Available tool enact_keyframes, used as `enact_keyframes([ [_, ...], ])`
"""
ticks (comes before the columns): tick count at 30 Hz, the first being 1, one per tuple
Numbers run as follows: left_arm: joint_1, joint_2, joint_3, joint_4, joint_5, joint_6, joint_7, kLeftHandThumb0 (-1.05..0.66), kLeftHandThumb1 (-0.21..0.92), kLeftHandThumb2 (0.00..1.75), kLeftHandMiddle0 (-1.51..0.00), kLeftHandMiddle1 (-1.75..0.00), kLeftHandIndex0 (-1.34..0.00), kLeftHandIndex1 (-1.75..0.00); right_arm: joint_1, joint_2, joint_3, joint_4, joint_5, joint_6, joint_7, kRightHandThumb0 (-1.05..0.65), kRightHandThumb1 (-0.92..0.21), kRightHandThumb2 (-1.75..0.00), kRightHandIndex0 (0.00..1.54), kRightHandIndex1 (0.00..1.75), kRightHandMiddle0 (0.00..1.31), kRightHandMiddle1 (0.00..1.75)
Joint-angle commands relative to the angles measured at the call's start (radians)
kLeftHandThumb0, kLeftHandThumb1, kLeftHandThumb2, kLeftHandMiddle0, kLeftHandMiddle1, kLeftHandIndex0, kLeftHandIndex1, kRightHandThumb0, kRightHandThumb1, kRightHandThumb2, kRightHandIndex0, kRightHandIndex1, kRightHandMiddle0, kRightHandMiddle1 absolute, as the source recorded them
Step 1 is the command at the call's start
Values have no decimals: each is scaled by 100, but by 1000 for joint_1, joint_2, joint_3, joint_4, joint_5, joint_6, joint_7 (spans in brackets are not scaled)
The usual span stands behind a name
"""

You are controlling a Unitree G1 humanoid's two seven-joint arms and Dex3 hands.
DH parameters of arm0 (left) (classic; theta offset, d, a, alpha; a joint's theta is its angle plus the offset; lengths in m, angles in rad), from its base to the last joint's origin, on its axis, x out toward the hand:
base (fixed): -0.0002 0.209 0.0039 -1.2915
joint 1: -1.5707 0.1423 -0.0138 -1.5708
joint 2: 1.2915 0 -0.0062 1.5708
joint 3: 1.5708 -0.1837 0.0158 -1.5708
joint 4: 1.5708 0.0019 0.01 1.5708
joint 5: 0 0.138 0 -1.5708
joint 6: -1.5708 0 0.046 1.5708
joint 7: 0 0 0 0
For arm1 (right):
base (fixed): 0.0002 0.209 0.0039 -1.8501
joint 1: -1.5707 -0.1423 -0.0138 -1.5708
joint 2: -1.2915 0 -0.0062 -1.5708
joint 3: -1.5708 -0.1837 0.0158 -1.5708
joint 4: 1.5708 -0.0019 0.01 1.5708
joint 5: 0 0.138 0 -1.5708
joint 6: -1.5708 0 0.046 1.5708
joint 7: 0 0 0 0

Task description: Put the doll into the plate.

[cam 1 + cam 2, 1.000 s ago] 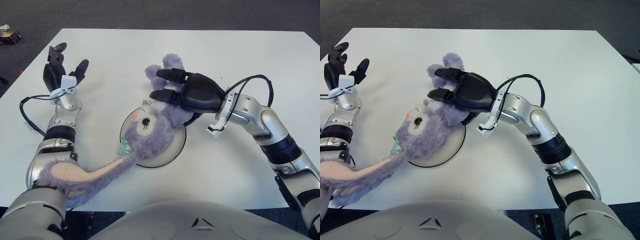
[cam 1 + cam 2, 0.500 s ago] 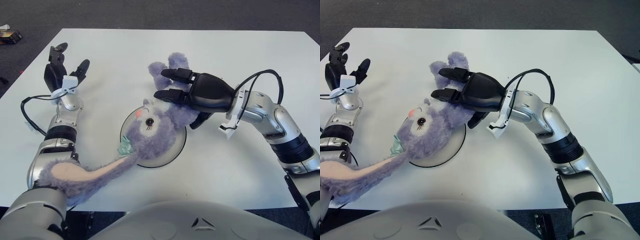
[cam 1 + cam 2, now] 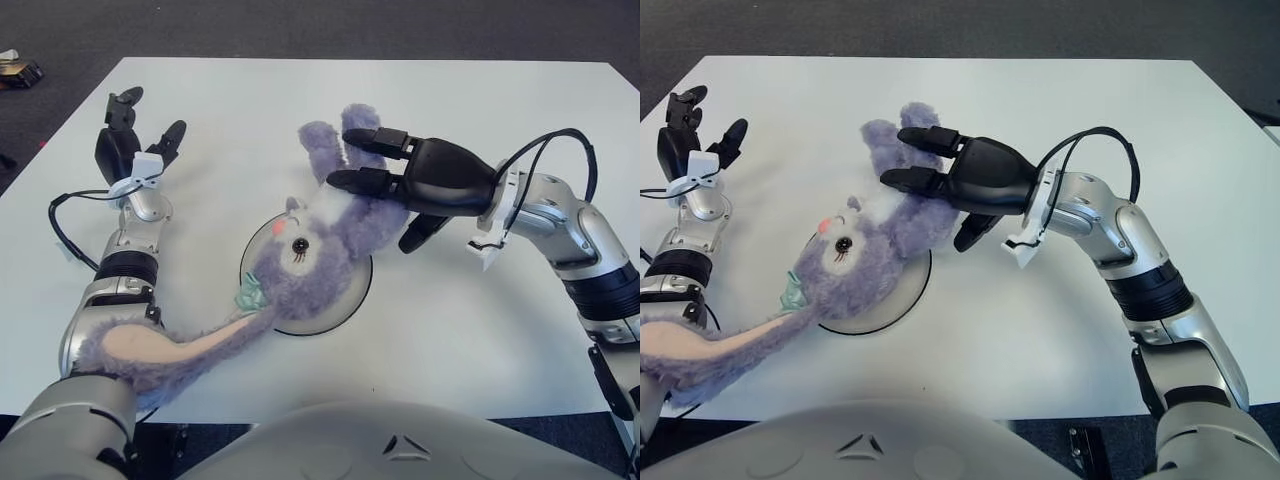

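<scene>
A purple plush doll (image 3: pixel 305 255) lies with its head and chest on the round dark-rimmed plate (image 3: pixel 338 310) at the table's middle. Its legs (image 3: pixel 330 145) stick out past the plate toward the back. One long ear (image 3: pixel 170 350) trails to the front left, over my left forearm. My right hand (image 3: pixel 385 190) hovers over the doll's lower body, open; two fingers (image 3: pixel 375 140) reach across the legs and the thumb (image 3: pixel 415 232) stands apart on the right of the plush. My left hand (image 3: pixel 135 150) shows at the table's left side, open, holding nothing.
The white table (image 3: pixel 450 330) has its front edge close to my body and its left edge beside my left arm. A small dark object (image 3: pixel 20 70) lies on the floor beyond the back left corner. A black cable (image 3: pixel 545 150) loops over my right wrist.
My right hand has moved right and slightly back, the doll's legs shifting only a little that way. Its thumb has come away from the plush. The left hand shifted only slightly.
</scene>
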Motion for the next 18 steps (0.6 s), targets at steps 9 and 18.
enact_keyframes([
  [9, -12, -1, -5, -7, 10, -1, 14, -46, 92, 28, -73, -1, -46, -54, -21, -15, -39, 24, 16, 20, 7, -19, -92, -4, 0, 0, 15, 0],
  [18, -16, -11, -16, -16, 19, -5, 23, -46, 92, 27, -73, -1, -46, -54, -28, -26, -73, 19, 85, 63, 37, -14, -92, -7, 0, 0, 14, 0],
])
